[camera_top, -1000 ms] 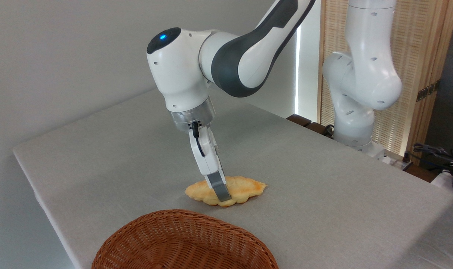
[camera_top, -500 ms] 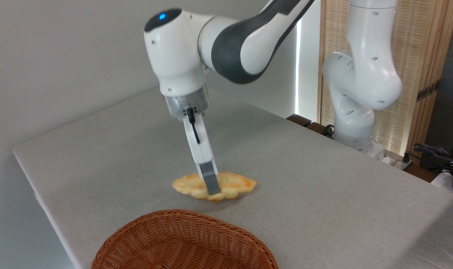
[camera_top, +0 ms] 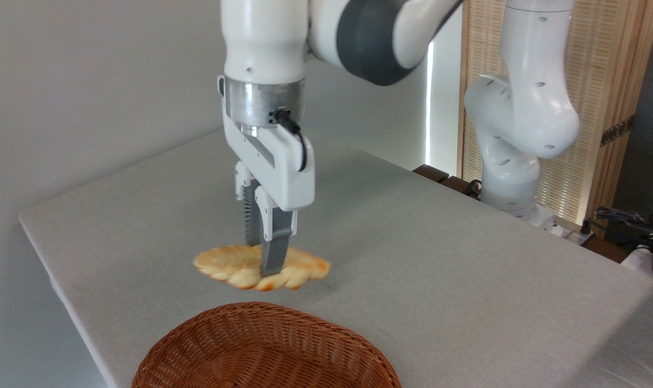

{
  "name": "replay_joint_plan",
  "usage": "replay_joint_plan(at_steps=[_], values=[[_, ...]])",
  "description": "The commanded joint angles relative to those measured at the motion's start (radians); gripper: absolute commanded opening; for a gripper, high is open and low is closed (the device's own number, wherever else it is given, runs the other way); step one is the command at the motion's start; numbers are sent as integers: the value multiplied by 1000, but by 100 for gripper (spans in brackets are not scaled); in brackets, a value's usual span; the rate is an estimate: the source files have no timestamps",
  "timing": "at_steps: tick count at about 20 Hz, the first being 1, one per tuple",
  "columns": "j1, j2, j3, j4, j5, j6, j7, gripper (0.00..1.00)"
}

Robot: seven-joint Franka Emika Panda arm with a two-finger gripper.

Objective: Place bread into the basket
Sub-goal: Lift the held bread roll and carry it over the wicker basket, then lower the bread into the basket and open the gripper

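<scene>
The bread (camera_top: 229, 265), a flat golden-yellow pastry with scalloped edges, hangs level a little above the grey tablecloth. My gripper (camera_top: 262, 261) points straight down and is shut on the bread's middle, one grey finger (camera_top: 275, 250) in front and the other behind it. The reddish-brown woven basket (camera_top: 262, 350) sits at the table's front edge, just in front of and below the bread. The bread is slightly blurred.
The grey cloth-covered table (camera_top: 439, 258) stretches back and to the right. A second white robot arm stands at the back right, with cables (camera_top: 628, 221) beside it. The table's left edge (camera_top: 51, 269) runs near the basket.
The gripper has risen and moved left toward the basket, turning upright, with the bread lifted off the cloth in it.
</scene>
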Motion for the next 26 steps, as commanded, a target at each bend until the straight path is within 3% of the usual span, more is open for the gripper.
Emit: replay_joint_plan(at_steps=[1,2,4,20,23,26], values=[[-5,34,42,27,-47,147,-81,61],[-5,49,45,27,-47,191,-87,83],[-4,72,48,25,-47,248,-89,100],[-7,108,47,25,-44,271,-85,100],[-10,89,36,26,-46,267,-90,100],[-19,34,27,30,-47,201,-162,100]])
